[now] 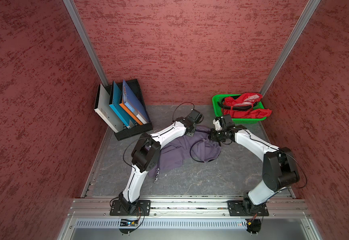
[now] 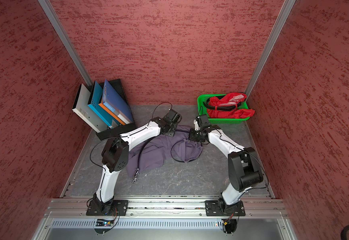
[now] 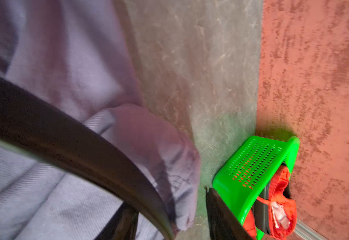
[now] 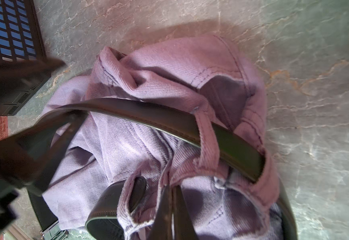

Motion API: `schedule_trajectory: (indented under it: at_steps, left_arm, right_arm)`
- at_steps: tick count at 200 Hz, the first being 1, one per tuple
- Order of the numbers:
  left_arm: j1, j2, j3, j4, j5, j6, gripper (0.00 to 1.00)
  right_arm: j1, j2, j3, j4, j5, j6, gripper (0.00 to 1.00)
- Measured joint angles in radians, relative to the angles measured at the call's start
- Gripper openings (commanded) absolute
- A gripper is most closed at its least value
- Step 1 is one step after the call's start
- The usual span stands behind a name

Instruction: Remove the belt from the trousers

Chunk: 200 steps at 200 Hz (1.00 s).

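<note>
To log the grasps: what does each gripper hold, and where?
Right gripper: shut on the trousers at the waistband. Left gripper: jaws around the belt; a grip cannot be told.

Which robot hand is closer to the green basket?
Right. The right hand is just in front of the basket; the left hand is farther off, across the trousers.

1. The trousers [image 1: 175, 153] lie at the middle of the counter [image 1: 200, 178].
2. The belt [image 4: 148, 117] lies over them, threaded through a waistband loop.
3. A file rack [image 1: 132, 131] stands back left.
4. A basket [image 1: 216, 101] sits back right, with other trousers [image 1: 242, 104] inside.
</note>
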Motion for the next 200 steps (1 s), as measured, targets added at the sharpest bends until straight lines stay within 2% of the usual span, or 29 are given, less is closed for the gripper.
schedule_trajectory:
  at_steps: [9, 31, 52, 81, 107, 140, 165, 200]
  left_arm:
    - [0.000, 0.000, -0.019, 0.006, 0.003, -0.003, 0.29]
    - [0.003, 0.002, -0.044, 0.017, 0.012, -0.010, 0.17]
    - [0.010, 0.004, -0.044, 0.035, 0.018, -0.002, 0.00]
    - [0.011, 0.000, -0.043, 0.073, -0.004, 0.061, 0.00]
    - [0.013, -0.071, -0.069, 0.148, -0.044, 0.192, 0.00]
    - [0.021, -0.293, -0.056, 0.240, -0.139, 0.487, 0.00]
    - [0.053, -0.449, 0.057, 0.261, -0.186, 0.693, 0.00]
    - [0.143, -0.619, 0.134, 0.276, -0.207, 0.875, 0.00]
  right_arm:
    - [0.000, 0.000, 0.000, 0.000, 0.000, 0.000, 0.00]
    - [0.000, 0.000, 0.000, -0.003, 0.000, 0.000, 0.00]
    - [0.000, 0.000, 0.000, -0.005, 0.000, 0.000, 0.00]
    - [0.000, 0.000, 0.000, -0.006, 0.000, 0.000, 0.00]
    - [0.000, 0.000, 0.000, -0.007, 0.000, 0.000, 0.00]
    - [-0.010, -0.002, 0.000, -0.007, -0.005, 0.000, 0.00]
    - [-0.016, -0.003, 0.008, -0.010, -0.006, 0.000, 0.00]
    - [-0.025, 0.008, 0.083, -0.023, 0.012, 0.000, 0.00]
